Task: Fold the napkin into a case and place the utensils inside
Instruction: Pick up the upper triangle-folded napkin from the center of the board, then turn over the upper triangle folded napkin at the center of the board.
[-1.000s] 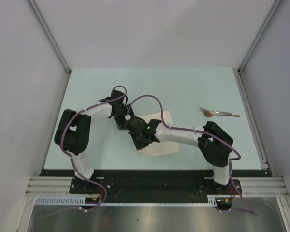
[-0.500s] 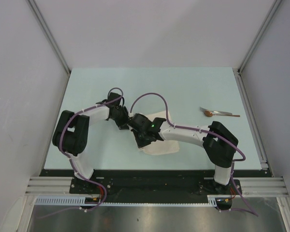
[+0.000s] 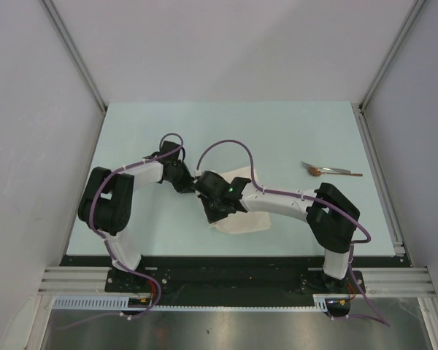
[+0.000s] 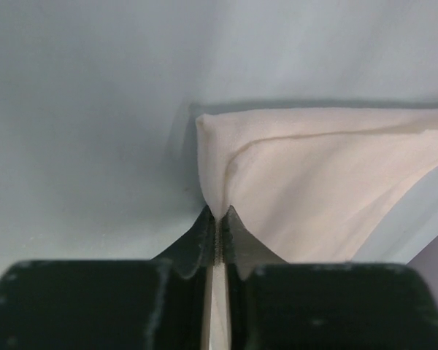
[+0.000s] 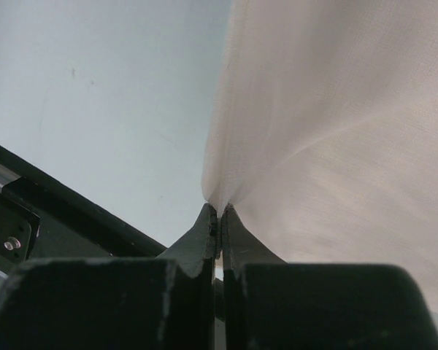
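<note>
The cream napkin [image 3: 245,222] lies in the middle of the table, mostly covered by my right arm. My left gripper [image 3: 194,182] is at its left edge and is shut on a corner of the napkin [image 4: 321,175], which rises in a pinched fold from the closed fingertips [image 4: 231,232]. My right gripper [image 3: 210,216] is just nearer, also shut on the edge of the napkin [image 5: 336,131], lifting it off the table. The spoon [image 3: 331,171], with a brown handle and a coppery bowl, lies on the table to the right, apart from both grippers.
The pale green table [image 3: 146,124] is fenced by white walls at the left, back and right. A black rail [image 5: 66,211] runs along the near edge close to my right gripper. Purple cables [image 3: 226,149] arch over both wrists.
My left gripper has closed on the napkin's corner. The right arm shifted slightly right and away early on, then held still, staying shut on the napkin.
</note>
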`<control>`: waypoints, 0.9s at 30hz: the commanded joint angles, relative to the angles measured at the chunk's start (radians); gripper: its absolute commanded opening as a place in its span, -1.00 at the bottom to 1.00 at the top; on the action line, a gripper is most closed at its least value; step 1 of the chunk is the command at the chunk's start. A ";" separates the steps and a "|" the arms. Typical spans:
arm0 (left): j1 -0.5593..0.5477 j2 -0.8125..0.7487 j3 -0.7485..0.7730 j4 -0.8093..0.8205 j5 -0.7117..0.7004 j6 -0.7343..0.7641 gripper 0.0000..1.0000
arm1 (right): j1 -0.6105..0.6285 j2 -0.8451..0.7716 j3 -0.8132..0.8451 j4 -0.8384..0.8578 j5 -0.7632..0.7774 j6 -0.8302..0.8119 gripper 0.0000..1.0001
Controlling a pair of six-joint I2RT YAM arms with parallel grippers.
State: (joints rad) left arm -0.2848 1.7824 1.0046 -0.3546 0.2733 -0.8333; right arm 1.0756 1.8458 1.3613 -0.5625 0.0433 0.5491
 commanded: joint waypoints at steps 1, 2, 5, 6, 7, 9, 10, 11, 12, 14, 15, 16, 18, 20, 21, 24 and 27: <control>0.021 -0.054 0.002 0.036 -0.034 0.000 -0.94 | 0.014 -0.031 0.033 -0.002 0.003 0.002 -1.00; 0.025 -0.066 0.003 0.028 -0.043 0.006 -1.00 | 0.018 -0.025 0.041 -0.008 0.010 0.000 -1.00; 0.061 -0.139 0.000 0.010 -0.069 0.028 -1.00 | 0.040 -0.016 0.068 -0.025 0.015 -0.005 -1.00; 0.071 -0.165 -0.001 0.000 -0.074 0.040 -0.99 | 0.049 -0.011 0.084 -0.022 0.012 -0.006 -1.00; 0.081 -0.208 0.000 -0.010 -0.082 0.045 -1.00 | 0.064 -0.007 0.093 -0.023 0.009 -0.009 -1.00; 0.127 -0.260 -0.006 -0.046 -0.086 0.054 -1.00 | 0.086 0.013 0.133 -0.024 -0.003 -0.011 -1.00; 0.142 -0.312 -0.009 -0.050 -0.074 0.059 -1.00 | 0.108 0.023 0.148 -0.020 -0.022 -0.012 -1.00; 0.177 -0.339 -0.011 -0.063 -0.060 0.062 -1.00 | 0.118 0.033 0.168 -0.017 -0.031 -0.012 -1.00; 0.194 -0.363 -0.008 -0.085 -0.059 0.068 -1.00 | 0.127 0.059 0.209 -0.007 -0.033 -0.014 -1.00; 0.243 -0.448 0.005 -0.125 -0.065 0.085 -1.00 | 0.158 0.088 0.257 0.012 -0.114 -0.014 -1.00; 0.260 -0.478 0.028 -0.180 -0.098 0.089 -1.00 | 0.168 0.117 0.281 0.033 -0.137 -0.014 -1.00; 0.275 -0.507 0.041 -0.210 -0.121 0.094 -1.00 | 0.176 0.131 0.338 0.047 -0.192 -0.014 -1.00; 0.343 -0.599 0.089 -0.263 -0.192 0.109 -1.00 | 0.204 0.176 0.409 0.082 -0.239 -0.008 -1.00; 0.419 -0.664 0.107 -0.297 -0.218 0.120 -1.00 | 0.231 0.202 0.509 0.111 -0.308 -0.005 -1.00; 0.444 -0.713 0.130 -0.302 -0.224 0.122 -1.00 | 0.239 0.214 0.537 0.142 -0.330 0.000 -1.00; 0.519 -0.767 0.213 -0.354 -0.266 0.155 -1.00 | 0.259 0.243 0.578 0.276 -0.445 0.055 -1.00; 0.529 -0.775 0.284 -0.391 -0.304 0.183 -1.00 | 0.262 0.245 0.562 0.426 -0.520 0.110 -1.00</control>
State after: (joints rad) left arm 0.2234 1.0328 1.1496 -0.8585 0.0746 -0.6952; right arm 1.2675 2.0838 1.9060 -0.2760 -0.1955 0.5709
